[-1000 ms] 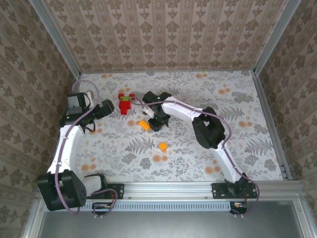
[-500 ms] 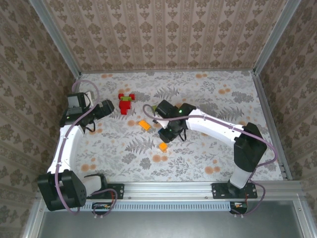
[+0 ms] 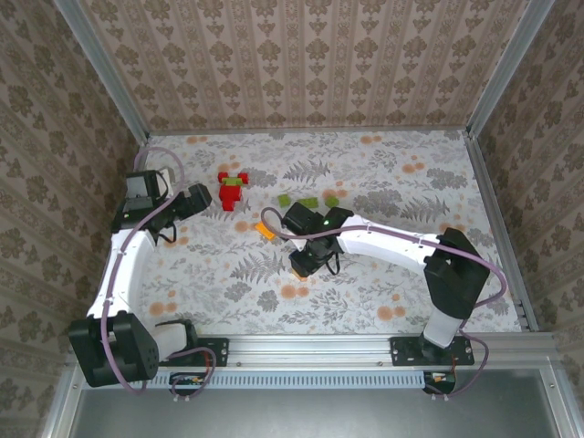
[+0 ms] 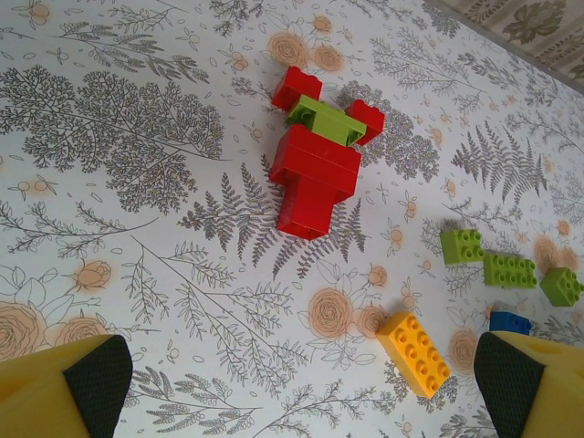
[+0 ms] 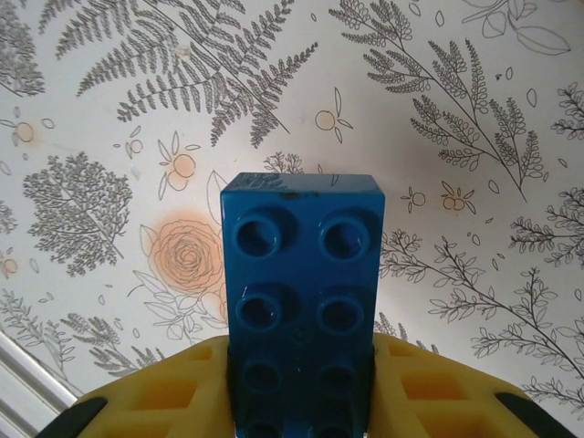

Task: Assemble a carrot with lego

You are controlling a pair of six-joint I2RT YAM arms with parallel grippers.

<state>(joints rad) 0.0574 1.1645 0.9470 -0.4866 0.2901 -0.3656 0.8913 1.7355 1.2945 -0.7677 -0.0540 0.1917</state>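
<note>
Figure: right gripper [image 3: 306,261] clamped on a blue brick [image 5: 306,274]; left gripper [image 4: 292,392] spread wide and holding nothing.

In the right wrist view, the yellow fingers [image 5: 164,394] pinch the near end of the blue brick, studs facing the camera, above the floral table [image 3: 411,274]. An orange brick [image 3: 265,230] lies just left of this gripper. Three green bricks [image 4: 509,269] lie in a loose row beyond it. A red-and-green cluster [image 4: 315,160] rests near the left gripper.
</note>
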